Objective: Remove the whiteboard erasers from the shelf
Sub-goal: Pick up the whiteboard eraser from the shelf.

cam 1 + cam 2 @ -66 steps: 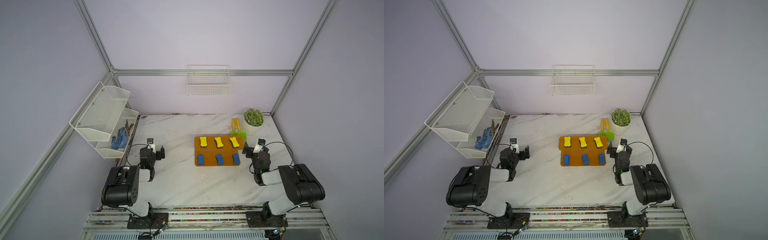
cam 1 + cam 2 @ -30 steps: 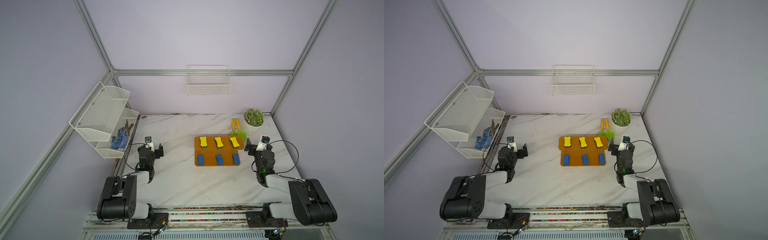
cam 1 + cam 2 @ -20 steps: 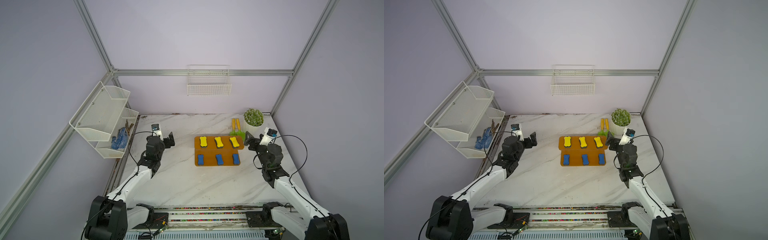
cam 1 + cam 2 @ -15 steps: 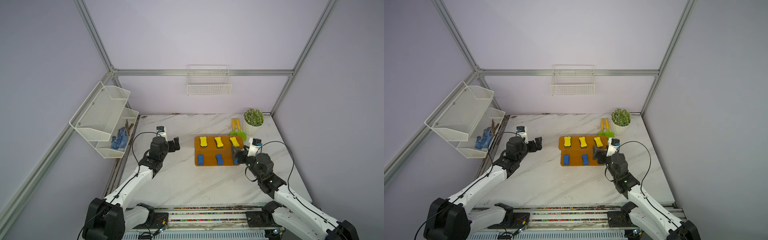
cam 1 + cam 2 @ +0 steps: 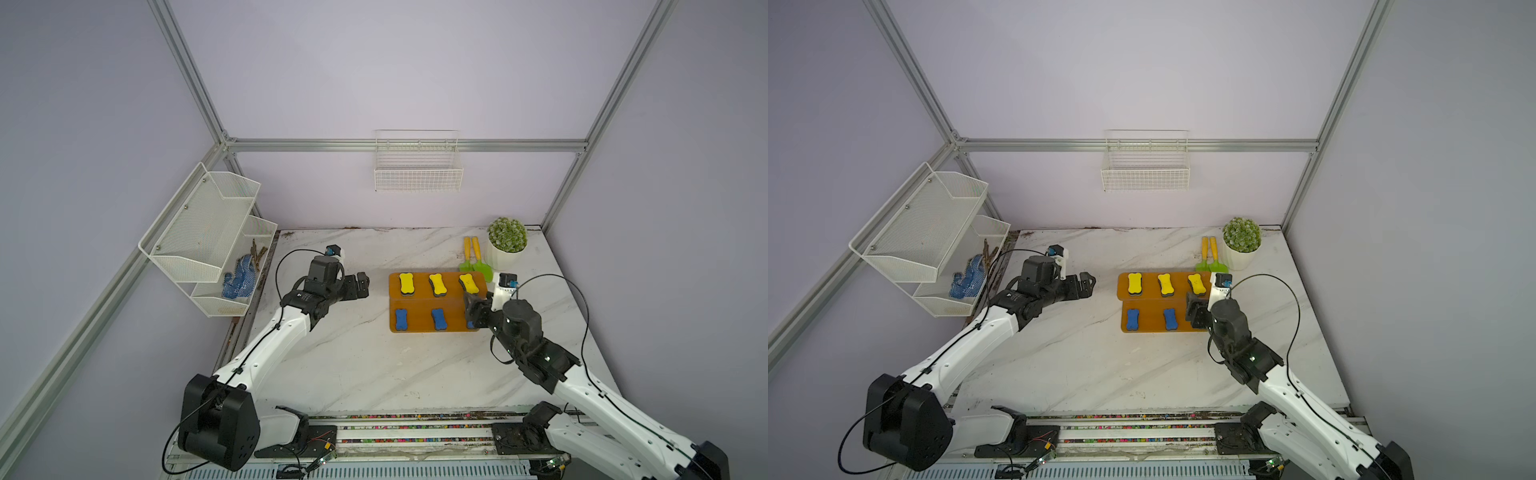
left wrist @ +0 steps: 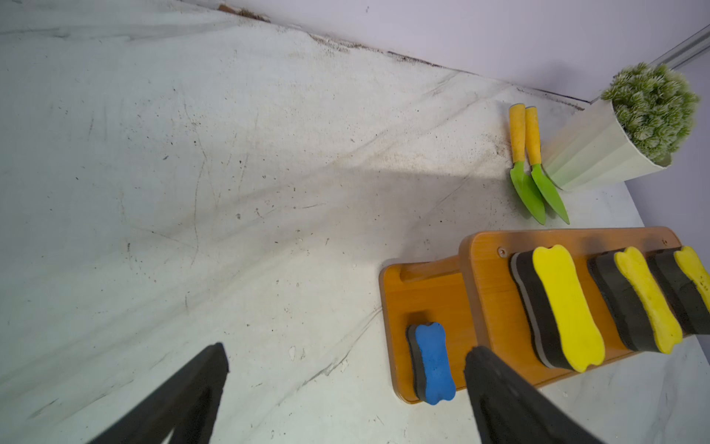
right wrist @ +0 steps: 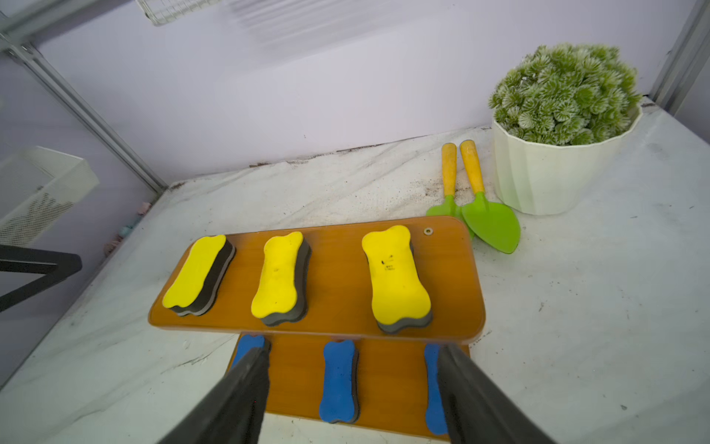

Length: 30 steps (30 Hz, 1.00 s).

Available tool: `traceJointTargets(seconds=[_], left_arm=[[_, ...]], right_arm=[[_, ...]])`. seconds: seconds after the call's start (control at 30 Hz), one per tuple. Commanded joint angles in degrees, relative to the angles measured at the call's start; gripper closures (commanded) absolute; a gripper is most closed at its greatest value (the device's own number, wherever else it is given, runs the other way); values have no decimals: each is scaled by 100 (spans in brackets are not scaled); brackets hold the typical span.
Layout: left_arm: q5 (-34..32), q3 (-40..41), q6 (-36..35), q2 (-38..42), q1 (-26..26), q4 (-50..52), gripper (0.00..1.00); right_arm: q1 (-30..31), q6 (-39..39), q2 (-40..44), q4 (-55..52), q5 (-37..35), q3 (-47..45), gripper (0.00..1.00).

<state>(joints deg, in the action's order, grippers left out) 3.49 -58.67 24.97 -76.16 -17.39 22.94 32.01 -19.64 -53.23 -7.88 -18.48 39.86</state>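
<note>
We log: shelf [image 7: 334,269] | three yellow erasers [image 7: 276,280] on upper tier, three blue erasers [image 7: 340,380] on lower | right gripper [image 7: 353,350] spread, empty, over lower tier | left gripper [image 6: 347,350] spread, empty.

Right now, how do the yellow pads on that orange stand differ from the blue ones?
The yellow erasers are yellow-topped, the blue erasers blue-topped. On the shelf, the yellow erasers lie on the upper, rear board, the blue erasers on the lower, front one. In a top view all yellow erasers show; the right gripper covers one blue eraser. Both are bone-shaped with dark undersides, three apiece.
</note>
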Motion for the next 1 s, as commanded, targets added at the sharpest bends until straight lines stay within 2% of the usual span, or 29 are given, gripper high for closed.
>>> traceJointTargets(seconds=[0.0, 0.13, 0.27, 0.47, 0.7, 0.73, 0.97], left_arm=[[413, -318, 84, -194, -28, 575, 2], [463, -369, -19, -184, -27, 698, 2], [414, -326, -54, -101, -28, 722, 2], [490, -309, -48, -197, -19, 717, 1], [521, -331, -53, -292, -19, 722, 1], [516, -341, -58, -303, -19, 727, 1], [465, -344, -71, -327, -19, 739, 0]], right_arm=[[-141, 496, -568, -946, -136, 793, 26], [-674, 812, -1153, -1469, 577, 1546, 29], [-975, 979, -1527, -1866, 805, 1917, 32], [-1004, 1169, -1911, -1988, 1160, 2103, 32], [-1012, 1274, -2180, -1976, 1229, 2156, 33], [-1012, 1278, -2207, -1972, 1260, 2158, 38], [-1032, 1209, -2358, -1965, 1203, 2062, 42]])
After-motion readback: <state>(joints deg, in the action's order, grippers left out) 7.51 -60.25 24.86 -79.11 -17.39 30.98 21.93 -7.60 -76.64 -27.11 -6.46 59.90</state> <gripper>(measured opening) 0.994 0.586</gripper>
